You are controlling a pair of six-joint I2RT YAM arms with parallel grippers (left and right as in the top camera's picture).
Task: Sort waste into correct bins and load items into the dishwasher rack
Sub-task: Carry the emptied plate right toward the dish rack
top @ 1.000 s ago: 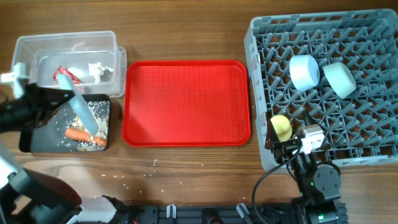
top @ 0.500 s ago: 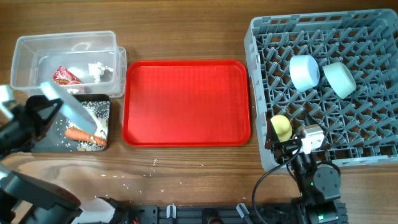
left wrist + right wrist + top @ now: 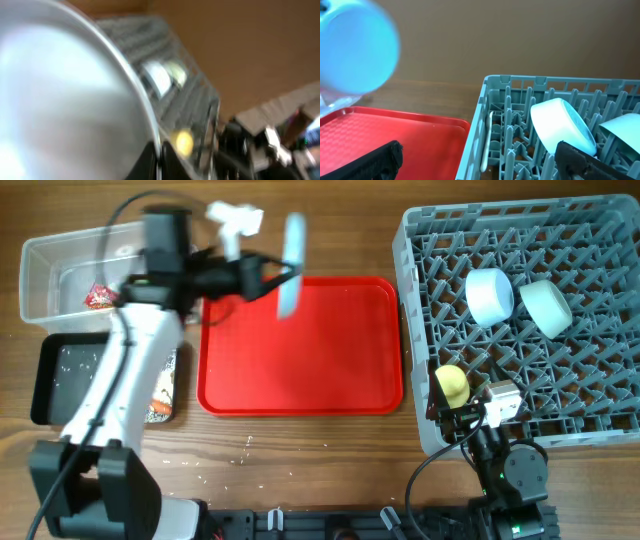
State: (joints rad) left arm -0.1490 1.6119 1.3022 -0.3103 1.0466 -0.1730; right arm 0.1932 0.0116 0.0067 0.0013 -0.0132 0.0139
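The left pincer (image 3: 272, 278) is pressed together on the rim of the light blue plate (image 3: 292, 265). It holds the plate in the air, standing on edge. From above the plate shows only as a thin, blurred streak, so its long axis runs toward and away from the robot and its flat faces point left and right. In the left wrist view the plate (image 3: 65, 100) fills most of the picture.

Directly below the pincer is the middle of the far edge of the red tray (image 3: 300, 350), which is bare. To the pincer's left is the clear tub (image 3: 60, 252), with the red-and-white wrapper (image 3: 98, 297) inside it.

The rack (image 3: 412, 300) lies well off to the pincer's right, across about half the width of the tray. It already holds the blue bowl (image 3: 490, 295), the green bowl (image 3: 546, 307) and the cup (image 3: 452, 385). The right wrist view also shows the white spoon (image 3: 487, 142) standing just inside the rack's wall.

The right pincer (image 3: 462, 418) is spread wide and holds nothing. It sits at the rack's near left corner, much closer to the rack than the left one.

As I judge it, the plate must travel right, over the tray and above the rack's wall. It then goes down on edge between two rows of pegs, clear of the bowls. The upright hold already suits that slot.
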